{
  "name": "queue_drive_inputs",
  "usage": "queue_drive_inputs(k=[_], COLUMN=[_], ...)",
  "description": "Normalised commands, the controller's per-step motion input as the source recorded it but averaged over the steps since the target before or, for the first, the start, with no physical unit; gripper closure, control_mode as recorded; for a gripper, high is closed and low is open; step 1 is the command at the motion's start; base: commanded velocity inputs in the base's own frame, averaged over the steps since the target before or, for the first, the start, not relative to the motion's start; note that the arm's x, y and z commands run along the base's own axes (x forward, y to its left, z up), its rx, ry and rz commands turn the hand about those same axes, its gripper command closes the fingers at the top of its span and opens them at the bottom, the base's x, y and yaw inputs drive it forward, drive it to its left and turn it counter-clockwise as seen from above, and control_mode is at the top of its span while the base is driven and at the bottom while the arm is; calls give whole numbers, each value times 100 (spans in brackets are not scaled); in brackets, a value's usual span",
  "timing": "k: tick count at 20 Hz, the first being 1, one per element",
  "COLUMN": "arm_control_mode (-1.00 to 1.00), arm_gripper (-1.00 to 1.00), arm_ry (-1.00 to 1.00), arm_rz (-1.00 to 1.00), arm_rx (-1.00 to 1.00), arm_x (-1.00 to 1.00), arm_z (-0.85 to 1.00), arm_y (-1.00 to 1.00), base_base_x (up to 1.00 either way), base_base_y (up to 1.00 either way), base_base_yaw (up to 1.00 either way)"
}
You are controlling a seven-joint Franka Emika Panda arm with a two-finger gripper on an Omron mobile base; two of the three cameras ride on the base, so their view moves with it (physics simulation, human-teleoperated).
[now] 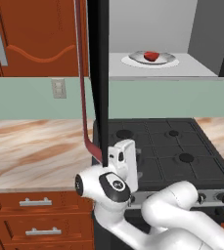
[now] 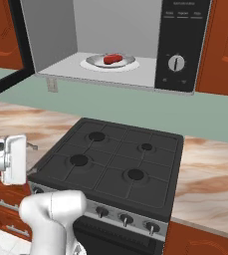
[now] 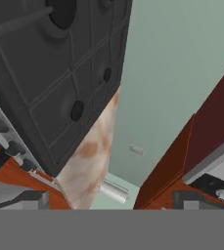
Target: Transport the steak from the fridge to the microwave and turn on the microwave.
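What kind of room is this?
A kitchen, it looks like: a black stove set in a marbled counter, and above it an open microwave with a steak on its plate.

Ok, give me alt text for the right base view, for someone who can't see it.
The steak lies on the round plate inside the open microwave, mounted above a black stove. The robot's white arm rises at lower left, over a marbled counter.

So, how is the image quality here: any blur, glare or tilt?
Left base view: sharp, even flat light, steak clear in the microwave. Right base view: the same, no glare on the stove. Hand view: rolled sideways, softer, the stove running diagonally.
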Motion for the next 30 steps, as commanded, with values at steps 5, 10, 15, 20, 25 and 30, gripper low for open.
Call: queue_drive_inputs(k=[5, 10, 15, 20, 25, 30], arm_control_mode=[-100, -100, -100, -100, -100, -100], arm_gripper=[-100, -100, -100, -100, -100, -100], arm_ry=[8, 5, 1, 0, 0, -2], arm_rz=[0, 0, 0, 0, 0, 0], arm_rx=[-15, -17, -19, -22, -21, -17], arm_x=[27, 29, 29, 29, 21, 23], arm_z=[0, 0, 0, 0, 0, 1], arm_y=[76, 81, 86, 83, 69, 52], base_base_x=[0, 0, 0, 0, 0, 0], base_base_y=[0, 0, 0, 0, 0, 0], base_base_yaw=[0, 0, 0, 0, 0, 0])
